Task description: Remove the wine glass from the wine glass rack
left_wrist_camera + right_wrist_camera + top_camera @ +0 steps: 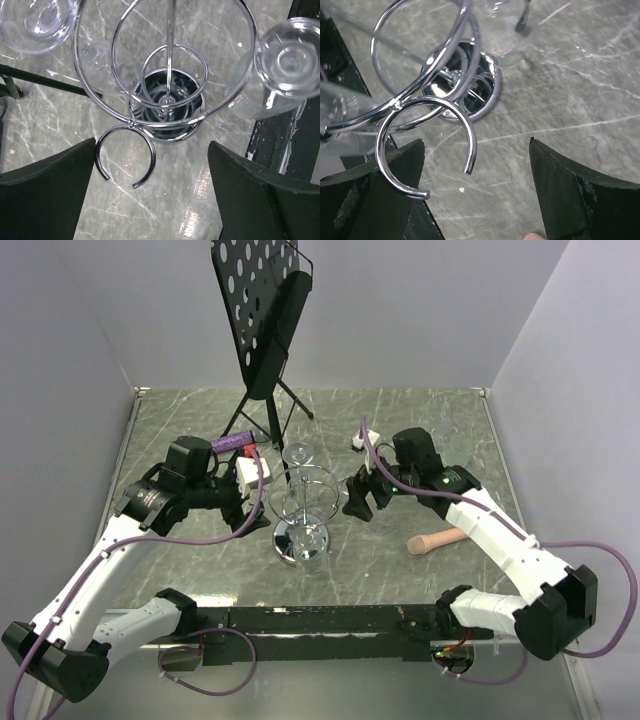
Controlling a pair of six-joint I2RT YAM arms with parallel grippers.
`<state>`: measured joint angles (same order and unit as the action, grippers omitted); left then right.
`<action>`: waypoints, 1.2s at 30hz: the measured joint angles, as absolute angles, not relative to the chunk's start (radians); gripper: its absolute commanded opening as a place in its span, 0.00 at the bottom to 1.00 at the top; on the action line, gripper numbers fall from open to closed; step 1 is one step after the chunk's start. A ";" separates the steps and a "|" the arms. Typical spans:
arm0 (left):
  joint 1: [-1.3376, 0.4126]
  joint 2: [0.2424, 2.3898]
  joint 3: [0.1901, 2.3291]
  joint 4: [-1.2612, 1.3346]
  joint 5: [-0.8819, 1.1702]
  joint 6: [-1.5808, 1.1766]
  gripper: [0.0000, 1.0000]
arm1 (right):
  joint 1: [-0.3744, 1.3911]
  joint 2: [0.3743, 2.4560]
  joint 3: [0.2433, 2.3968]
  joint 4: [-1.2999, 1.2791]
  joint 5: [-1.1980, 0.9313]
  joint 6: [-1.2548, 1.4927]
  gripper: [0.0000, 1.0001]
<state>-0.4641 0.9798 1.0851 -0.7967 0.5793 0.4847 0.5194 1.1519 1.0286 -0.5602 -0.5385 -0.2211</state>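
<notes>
The chrome wine glass rack (303,502) stands mid-table on its round shiny base (298,538). One clear wine glass (297,454) hangs upside down on its far side and another (309,554) on its near side. My left gripper (243,508) is open just left of the rack, and my right gripper (352,496) is open just right of it. In the left wrist view my gripper (151,150) faces an empty wire loop (125,156), with glasses at the upper left (37,20) and right (290,55). In the right wrist view my gripper (476,142) straddles another empty loop (425,145).
A black perforated music stand (262,320) on a tripod stands behind the rack. A peach cylinder (437,540) lies right of the base. A third glass (460,445), a white block (367,438) and a purple-tipped object (232,443) sit further back. Grey walls enclose the table.
</notes>
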 measured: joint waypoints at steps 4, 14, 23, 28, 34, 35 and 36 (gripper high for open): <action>-0.461 0.980 1.083 -0.794 0.611 0.485 0.91 | 0.503 1.200 1.072 -0.556 -0.529 -0.179 0.91; -0.456 0.979 1.067 -0.790 0.678 0.485 0.87 | 0.474 1.308 1.164 -0.546 -0.471 -0.154 0.93; -0.448 0.979 1.066 -0.790 0.693 0.489 0.88 | 0.374 1.414 1.253 -0.538 -0.473 -0.134 0.93; -0.439 0.977 1.066 -0.790 0.694 0.488 0.88 | 0.340 1.471 1.313 -0.522 -0.469 -0.126 0.93; -0.426 0.964 1.060 -0.792 0.695 0.490 0.90 | 0.336 1.480 1.317 -0.517 -0.471 -0.116 0.94; -0.424 0.963 1.060 -0.792 0.694 0.493 0.91 | 0.331 1.480 1.317 -0.517 -0.473 -0.115 0.97; -0.424 0.961 1.060 -0.793 0.694 0.495 0.91 | 0.326 1.480 1.316 -0.517 -0.477 -0.114 1.00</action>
